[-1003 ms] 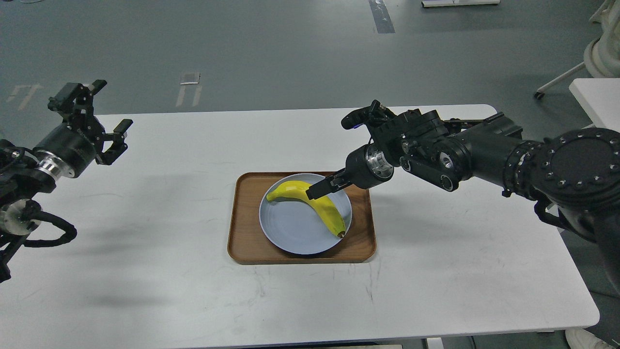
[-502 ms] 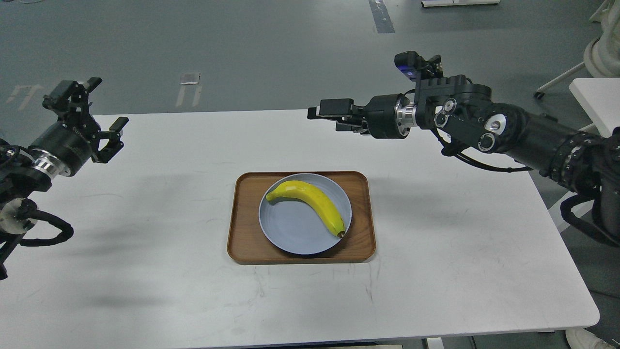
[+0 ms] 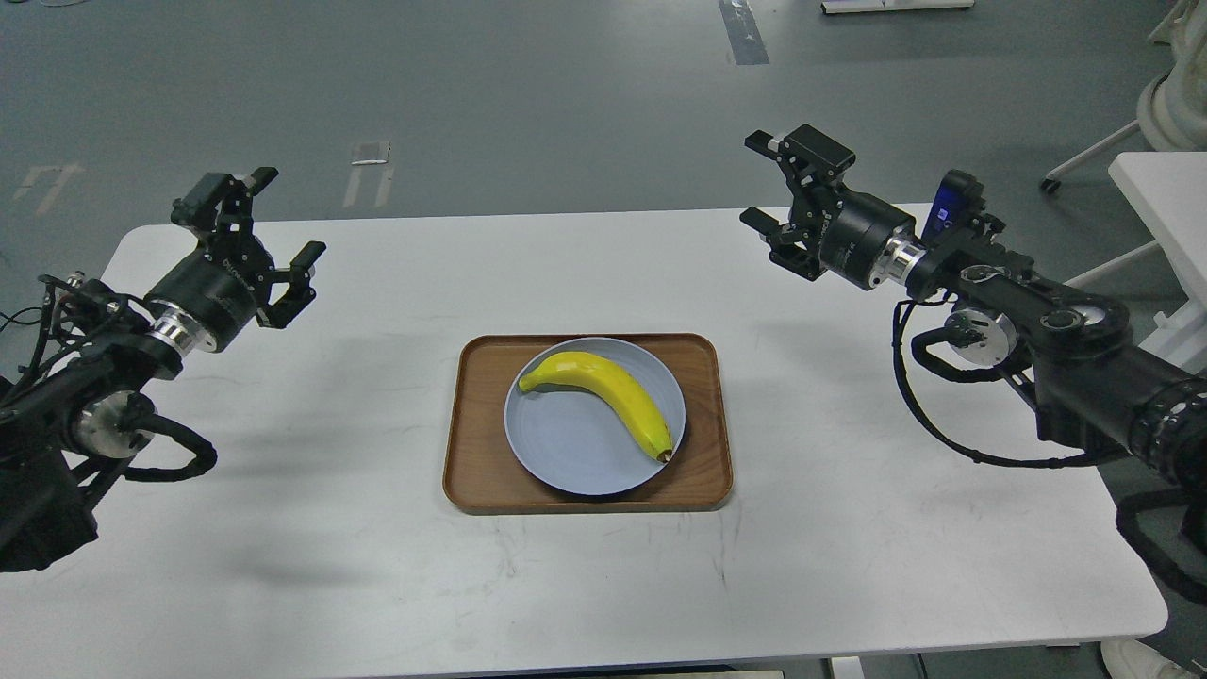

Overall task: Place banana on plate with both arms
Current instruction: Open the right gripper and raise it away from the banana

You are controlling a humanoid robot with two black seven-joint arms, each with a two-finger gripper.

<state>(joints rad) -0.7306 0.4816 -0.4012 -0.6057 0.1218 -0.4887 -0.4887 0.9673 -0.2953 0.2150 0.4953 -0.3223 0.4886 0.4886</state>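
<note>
- Two black arms over a white table [image 3: 283,566], one coming in from each side, neither touching anything.
- Banana [image 3: 608,391] is lying on the pale blue plate [image 3: 566,453], curved across its far-right half. Greenish stem end points left toward the far-left rim, dark tip sits at the right rim, pretty much at the plate's edge.
- Plate sits inside a brown wooden tray [image 3: 471,424] in the middle of the table, filling most of it.
- Left gripper [image 3: 271,226] hangs above the far-left part of the table, fingers spread wide, nothing between them. Well apart from the tray.
- Right gripper [image 3: 766,181] hangs above the far-right edge of the table, fingers also spread, nothing in them. Well apart from the tray too.
- Grey floor beyond the table, with a bit of another white table [image 3: 1165,193] at the right edge.
</note>
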